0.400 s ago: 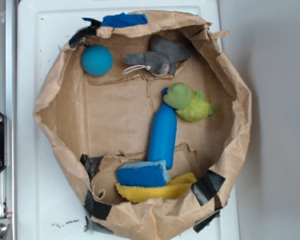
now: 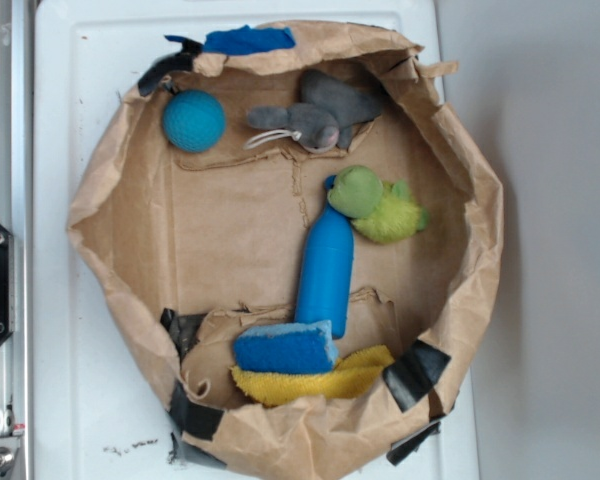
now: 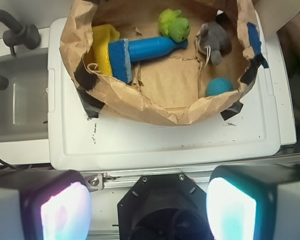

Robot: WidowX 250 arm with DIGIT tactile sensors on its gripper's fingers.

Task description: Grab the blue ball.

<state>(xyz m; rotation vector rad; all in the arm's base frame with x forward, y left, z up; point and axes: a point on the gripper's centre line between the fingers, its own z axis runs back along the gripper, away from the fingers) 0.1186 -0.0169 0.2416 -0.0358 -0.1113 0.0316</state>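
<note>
The blue ball point(image 2: 193, 120) is a small teal sphere lying in the upper left of the brown paper basin point(image 2: 130, 210), left of a grey plush toy. The wrist view shows the ball point(image 3: 219, 86) near the basin's right inner wall. My gripper point(image 3: 147, 210) is open, its two fingers wide apart at the bottom of the wrist view, with nothing between them. It hovers over the robot's black base, well short of the basin and the ball. The exterior view does not show the gripper.
Inside the basin lie a grey plush toy point(image 2: 315, 115), a green and yellow plush point(image 2: 375, 205), a blue bottle point(image 2: 325, 270), a blue sponge point(image 2: 285, 350) and a yellow cloth point(image 2: 315, 380). The basin stands on a white board point(image 3: 165, 145). A grey sink point(image 3: 17, 97) is at left.
</note>
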